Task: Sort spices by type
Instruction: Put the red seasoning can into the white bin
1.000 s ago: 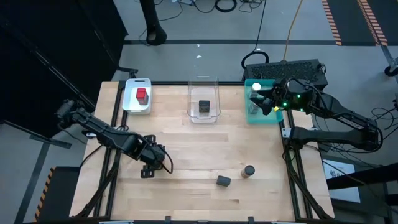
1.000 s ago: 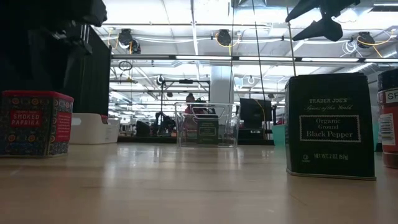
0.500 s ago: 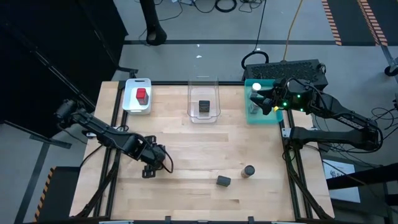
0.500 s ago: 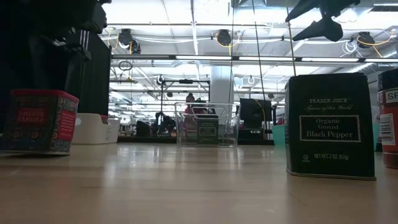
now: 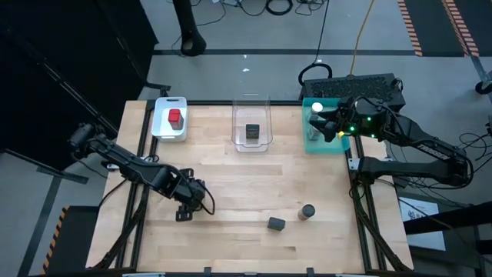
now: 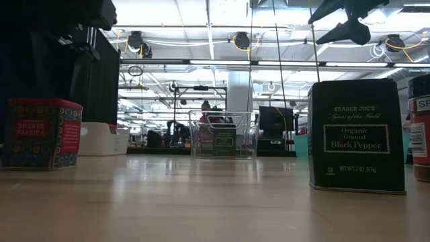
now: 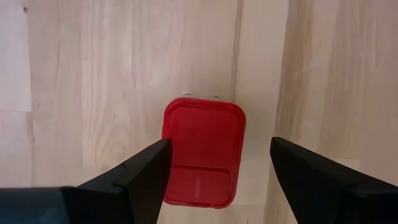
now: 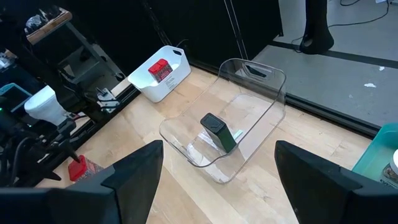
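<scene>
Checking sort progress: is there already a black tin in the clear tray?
Yes, in the right wrist view one black tin sits upright inside the clear tray, and nothing else is in it.

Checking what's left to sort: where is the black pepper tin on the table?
High view: the black pepper tin stands near the table's front edge, right of centre, beside the round-capped jar.

White tray (image 5: 160, 129), clear tray (image 5: 265, 142), teal tray (image 5: 307, 146) along table's (image 5: 231, 192) far edge
</scene>
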Robot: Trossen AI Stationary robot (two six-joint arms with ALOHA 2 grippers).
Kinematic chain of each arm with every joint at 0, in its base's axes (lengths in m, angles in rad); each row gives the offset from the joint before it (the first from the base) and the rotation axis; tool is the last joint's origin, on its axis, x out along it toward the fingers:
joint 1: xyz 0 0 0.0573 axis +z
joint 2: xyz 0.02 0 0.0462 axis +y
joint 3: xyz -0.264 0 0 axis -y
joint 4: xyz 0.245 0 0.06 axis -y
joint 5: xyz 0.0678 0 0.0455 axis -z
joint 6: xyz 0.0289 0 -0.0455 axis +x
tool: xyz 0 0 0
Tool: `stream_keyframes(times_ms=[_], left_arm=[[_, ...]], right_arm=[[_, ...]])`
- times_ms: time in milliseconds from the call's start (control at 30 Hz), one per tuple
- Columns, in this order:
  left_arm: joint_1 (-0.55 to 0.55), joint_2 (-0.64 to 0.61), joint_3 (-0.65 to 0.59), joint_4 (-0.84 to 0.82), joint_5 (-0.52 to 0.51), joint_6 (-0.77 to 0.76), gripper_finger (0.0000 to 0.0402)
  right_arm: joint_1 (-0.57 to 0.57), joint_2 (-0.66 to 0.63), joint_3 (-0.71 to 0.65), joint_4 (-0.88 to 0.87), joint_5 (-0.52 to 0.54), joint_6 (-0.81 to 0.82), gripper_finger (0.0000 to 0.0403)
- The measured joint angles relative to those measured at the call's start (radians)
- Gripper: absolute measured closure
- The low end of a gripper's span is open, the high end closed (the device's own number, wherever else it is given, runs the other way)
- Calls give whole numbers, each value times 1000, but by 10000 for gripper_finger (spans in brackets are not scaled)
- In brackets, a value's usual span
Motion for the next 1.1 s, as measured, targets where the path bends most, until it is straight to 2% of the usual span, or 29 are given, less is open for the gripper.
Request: stream_keyframes(times_ms=[467, 1100], left_arm=[[45, 0, -5, -1, -21, 49, 123], [49, -1, -47, 19, 40, 72, 123]], right_arm=[[0, 15, -1, 0, 0, -3, 110], [0, 23, -1, 0, 0, -12, 110]])
